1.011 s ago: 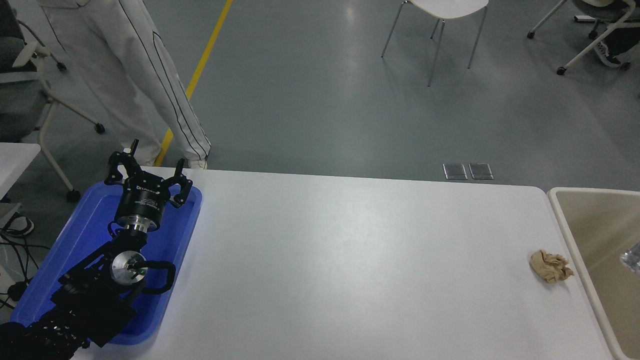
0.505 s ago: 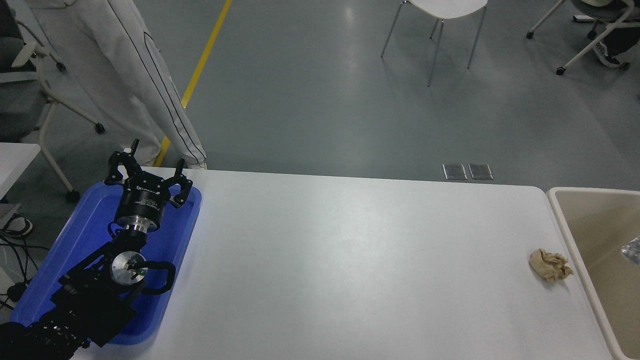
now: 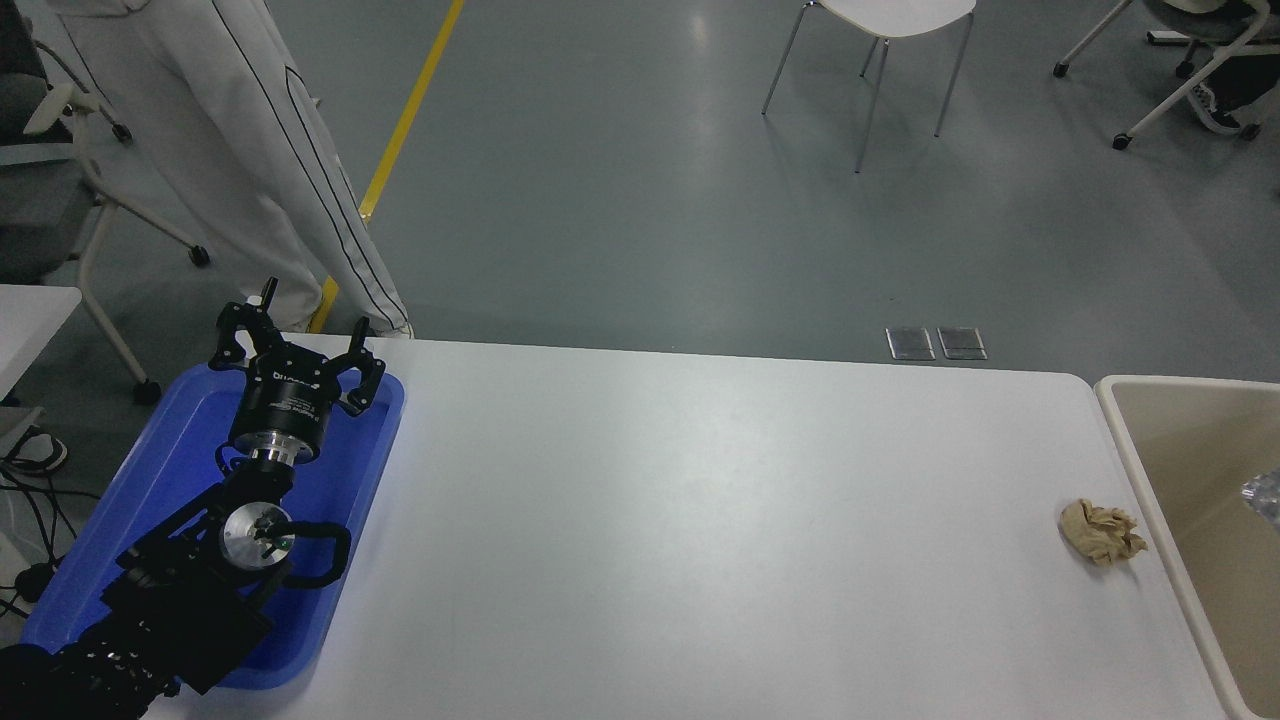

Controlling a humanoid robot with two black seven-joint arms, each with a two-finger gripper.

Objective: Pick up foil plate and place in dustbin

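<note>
Foil plate (image 3: 1264,494) shows only as a small shiny silver piece at the right border of the view, held in the air over the dustbin (image 3: 1130,440), seen against its beige inner wall. Most of the plate is cut off by the border, so I cannot tell how it is held. The dustbin stands just beside the right edge of the white table (image 3: 680,520), its pale cream rim touching or nearly touching that edge.

On the table, near the right edge and just beside the bin, lies a small crumpled tan paper wad (image 3: 1102,532).

The left gripper (image 3: 297,345) is above the blue plastic tray (image 3: 330,520) at the far left corner of the table, its black fingers spread apart and grasping nothing. The right arm is outside the view.

Beyond the far left corner a person in white trousers (image 3: 270,170) stands on the grey floor next to a yellow line (image 3: 400,140). A white chair (image 3: 880,60) stands further back.
</note>
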